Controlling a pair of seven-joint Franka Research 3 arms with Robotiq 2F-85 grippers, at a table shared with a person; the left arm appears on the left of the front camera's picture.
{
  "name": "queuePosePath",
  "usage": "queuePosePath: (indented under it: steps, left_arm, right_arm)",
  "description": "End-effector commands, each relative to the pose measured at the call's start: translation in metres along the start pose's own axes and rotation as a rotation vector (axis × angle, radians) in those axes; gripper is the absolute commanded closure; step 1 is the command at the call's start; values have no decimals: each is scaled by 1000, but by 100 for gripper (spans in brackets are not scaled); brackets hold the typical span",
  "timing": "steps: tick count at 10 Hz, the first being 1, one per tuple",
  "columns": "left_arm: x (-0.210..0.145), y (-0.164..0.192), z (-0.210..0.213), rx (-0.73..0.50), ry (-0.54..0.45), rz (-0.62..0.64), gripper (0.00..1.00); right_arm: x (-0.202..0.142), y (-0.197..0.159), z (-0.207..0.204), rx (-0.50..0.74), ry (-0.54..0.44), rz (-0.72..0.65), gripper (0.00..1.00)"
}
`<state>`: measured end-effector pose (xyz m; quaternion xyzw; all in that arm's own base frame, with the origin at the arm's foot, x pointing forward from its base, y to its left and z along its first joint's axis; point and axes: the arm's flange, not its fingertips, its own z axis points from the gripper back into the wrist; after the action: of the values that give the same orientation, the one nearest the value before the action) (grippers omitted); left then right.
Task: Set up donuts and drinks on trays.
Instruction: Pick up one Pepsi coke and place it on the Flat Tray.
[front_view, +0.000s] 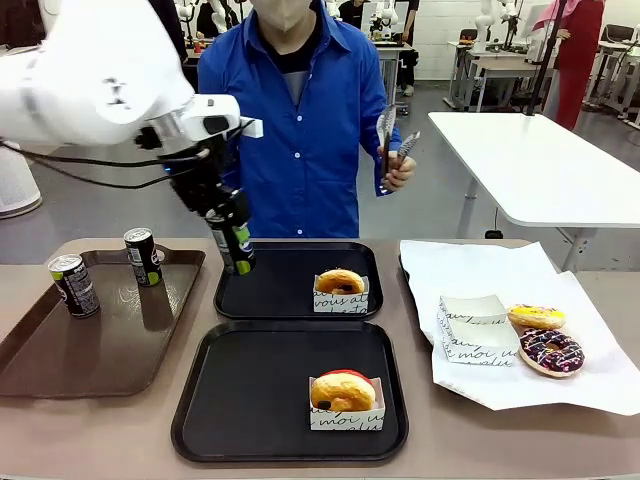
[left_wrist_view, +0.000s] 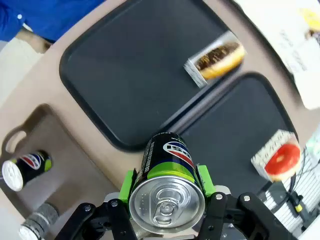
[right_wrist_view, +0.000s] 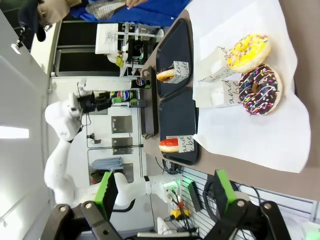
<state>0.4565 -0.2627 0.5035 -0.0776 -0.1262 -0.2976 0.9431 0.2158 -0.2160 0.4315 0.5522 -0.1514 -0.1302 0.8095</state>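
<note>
My left gripper (front_view: 236, 243) is shut on a dark can (front_view: 240, 250) and holds it just above the left edge of the far black tray (front_view: 275, 290); the green pads grip its sides (left_wrist_view: 167, 187). That tray holds a chocolate-topped donut in a white box (front_view: 341, 290). On the near black tray (front_view: 250, 395) a red-glazed donut sits in its box (front_view: 345, 398). Two more cans (front_view: 75, 285) (front_view: 143, 256) stand on the brown tray (front_view: 110, 345). My right gripper (right_wrist_view: 166, 192) is open with nothing between its fingers, high over the table's right end.
White paper (front_view: 500, 270) at the right carries an empty box (front_view: 472, 328), a yellow donut (front_view: 535, 317) and a chocolate-sprinkle donut (front_view: 551, 351). A person in a blue shirt (front_view: 300, 130) stands at the far side holding metal tongs (front_view: 390, 140).
</note>
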Motion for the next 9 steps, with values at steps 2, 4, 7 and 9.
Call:
queuePosePath:
  steps: [2,4,7,9]
  left_arm:
    - [39,9,-29,72,94,64,42]
    - [39,13,-59,74,107,49,42]
    - [36,13,-94,77,64,65,42]
    - [32,12,-107,82,86,75,42]
  right_arm:
    - [-1,-1,1,17,1,6,0]
    - [-1,-1,1,17,1,6,0]
    - [-1,-1,1,17,1,6,0]
    - [-1,-1,1,17,1,6,0]
